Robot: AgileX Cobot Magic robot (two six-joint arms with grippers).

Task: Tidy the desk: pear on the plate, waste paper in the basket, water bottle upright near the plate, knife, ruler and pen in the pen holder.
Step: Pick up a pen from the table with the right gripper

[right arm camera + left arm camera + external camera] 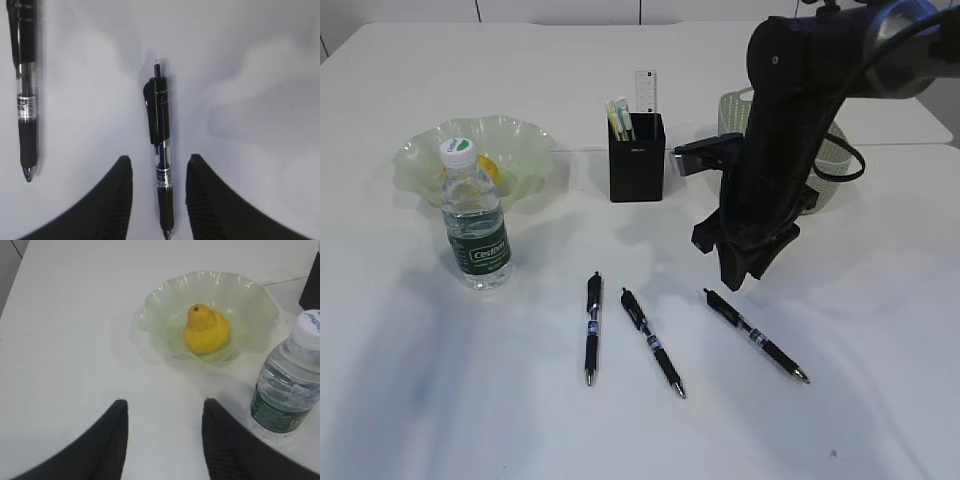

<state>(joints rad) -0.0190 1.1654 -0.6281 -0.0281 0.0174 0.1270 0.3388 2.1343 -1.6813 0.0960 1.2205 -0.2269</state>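
Nearest the front edge of the desk (880,400) we find three black pens lying flat and apart: the left pen (592,328), the middle pen (653,343) and the right pen (755,335), the one our right gripper (740,268) hangs over. In the right wrist view that pen (161,160) runs straight up between the two spread fingers (115,200), its lower barrel still below the gap, and neither pad appears to touch it; the gripper is part open and carries nothing. The risk, as we judge it, is the close itself: a thin round barrel on a smooth top could roll or squirt out if the pads land off-centre or stop short of the surface, and a pen caught near its tip would hang tilted and might strike the rim of the pen holder (637,158). Our left gripper (165,440) is likewise parted and empty, hovering over bare table. Further back, the water bottle (475,218) stands upright just in front of the plate (525,145), and the pear (205,330) sits on that plate. Behind, the pen holder already shows the ruler (645,92) and some green-and-white items, and the basket (832,160) stands partly hidden behind the arm.
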